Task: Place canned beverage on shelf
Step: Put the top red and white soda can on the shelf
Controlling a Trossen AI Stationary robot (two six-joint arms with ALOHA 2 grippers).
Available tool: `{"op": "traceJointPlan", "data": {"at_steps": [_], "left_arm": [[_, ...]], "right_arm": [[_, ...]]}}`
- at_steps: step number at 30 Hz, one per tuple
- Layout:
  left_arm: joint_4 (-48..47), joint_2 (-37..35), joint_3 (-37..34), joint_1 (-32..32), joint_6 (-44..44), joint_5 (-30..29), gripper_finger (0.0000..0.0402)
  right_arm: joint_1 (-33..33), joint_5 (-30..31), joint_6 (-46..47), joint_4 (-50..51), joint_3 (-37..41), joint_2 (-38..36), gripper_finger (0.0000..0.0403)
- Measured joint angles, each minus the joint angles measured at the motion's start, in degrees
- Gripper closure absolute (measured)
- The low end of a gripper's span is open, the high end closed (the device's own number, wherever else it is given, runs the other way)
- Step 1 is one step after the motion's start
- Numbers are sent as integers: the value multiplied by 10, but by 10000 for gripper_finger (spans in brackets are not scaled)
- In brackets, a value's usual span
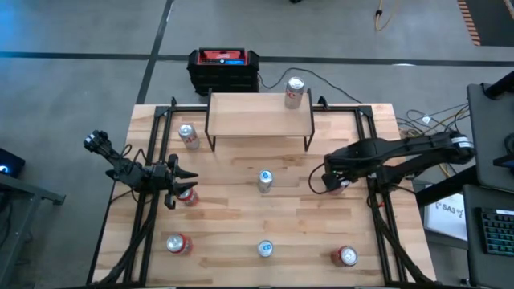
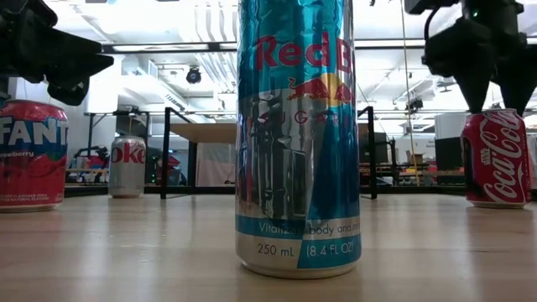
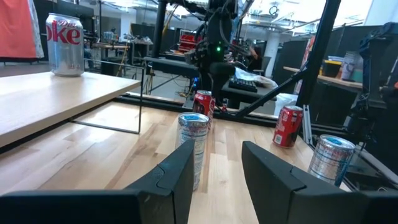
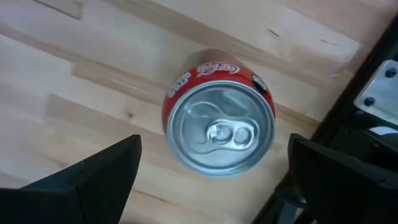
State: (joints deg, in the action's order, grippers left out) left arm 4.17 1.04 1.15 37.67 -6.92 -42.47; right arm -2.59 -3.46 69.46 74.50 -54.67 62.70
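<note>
Step in hand is the pick: right pincer (image 4: 211, 180) hangs wide open over the upright red Coca-Cola can (image 4: 219, 127) on the right of the wooden counter (image 1: 241, 217), holding nothing. Next move should be a straight descent to close around it, then a carry to the light wooden shelf on black legs (image 1: 257, 115) at the far edge, where a silver Diet Coke can (image 1: 294, 92) already stands. Left pincer (image 1: 178, 183) waits part open and empty at the counter's left.

One can (image 1: 295, 93) stands on the shelf (image 1: 249, 117) (right end), seven cans (image 1: 265, 181) on the table (image 1: 233, 217).
</note>
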Motion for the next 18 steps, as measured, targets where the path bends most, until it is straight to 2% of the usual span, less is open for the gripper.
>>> {"op": "traceJointPlan", "data": {"at_steps": [11, 18], "left_arm": [[0, 0, 0, 0, 0, 0, 283], [0, 0, 0, 0, 0, 0, 283]], "right_arm": [[1, 1, -51, -28, 16, 31, 24], [26, 5, -70, -49, 33, 31, 52]]}}
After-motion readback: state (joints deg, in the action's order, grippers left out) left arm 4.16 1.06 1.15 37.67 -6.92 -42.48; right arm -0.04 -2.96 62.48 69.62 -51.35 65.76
